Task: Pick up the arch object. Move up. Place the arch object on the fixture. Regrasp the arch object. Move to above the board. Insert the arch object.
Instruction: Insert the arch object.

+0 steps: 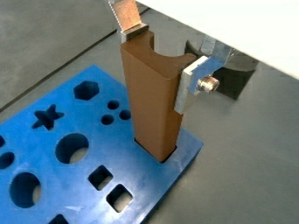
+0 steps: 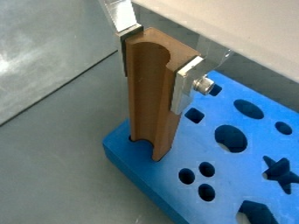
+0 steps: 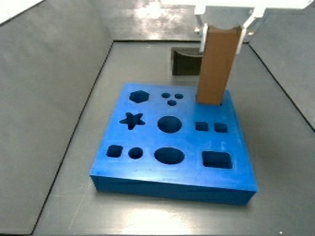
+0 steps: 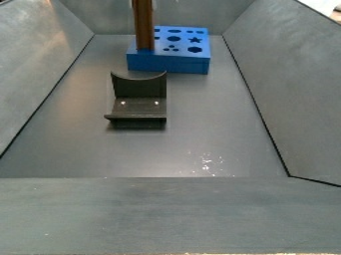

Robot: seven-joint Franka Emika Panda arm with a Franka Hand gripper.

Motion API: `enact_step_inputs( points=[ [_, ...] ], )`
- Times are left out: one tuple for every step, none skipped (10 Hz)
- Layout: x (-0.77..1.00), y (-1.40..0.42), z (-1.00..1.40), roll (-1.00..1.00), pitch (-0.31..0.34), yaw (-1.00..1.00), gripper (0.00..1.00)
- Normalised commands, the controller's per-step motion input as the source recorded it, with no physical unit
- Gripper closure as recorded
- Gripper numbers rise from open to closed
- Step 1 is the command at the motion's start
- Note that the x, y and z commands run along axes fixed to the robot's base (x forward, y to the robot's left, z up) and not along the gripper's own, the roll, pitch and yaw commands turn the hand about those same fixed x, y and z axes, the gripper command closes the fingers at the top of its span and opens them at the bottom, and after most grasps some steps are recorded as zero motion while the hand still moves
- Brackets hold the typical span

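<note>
The board (image 3: 160,138), a wide bright blue slab with many shaped holes, lay flat on the grey floor and looked heavy enough not to shift under a light push. Behind it in a side view stood the fixture (image 4: 138,98), a dark squat block with a dip in its top, well apart from the board and with nothing on it. The arch object (image 1: 156,105) stood upright with its lower end in a hole at the edge of the board; it seemed stiff, light and smooth, perhaps a little slippery, so its flat sides near the top were the best place to hold it. The hand (image 1: 163,52) was clamped on its upper end, one silver finger (image 2: 187,83) against each side.
</note>
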Motion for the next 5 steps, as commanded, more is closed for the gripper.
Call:
enact_step_inputs(
  points=[
    [-0.03,0.07,-0.35,0.01,0.011,0.0,1.0],
    [0.0,0.0,-0.55,0.07,0.0,0.0,1.0],
    [0.0,0.0,-0.8,0.15,0.0,0.0,1.0],
    [0.0,-0.04,-0.88,0.17,0.0,0.0,1.0],
    [0.0,-0.04,-0.68,0.13,0.0,0.0,1.0]
  ],
)
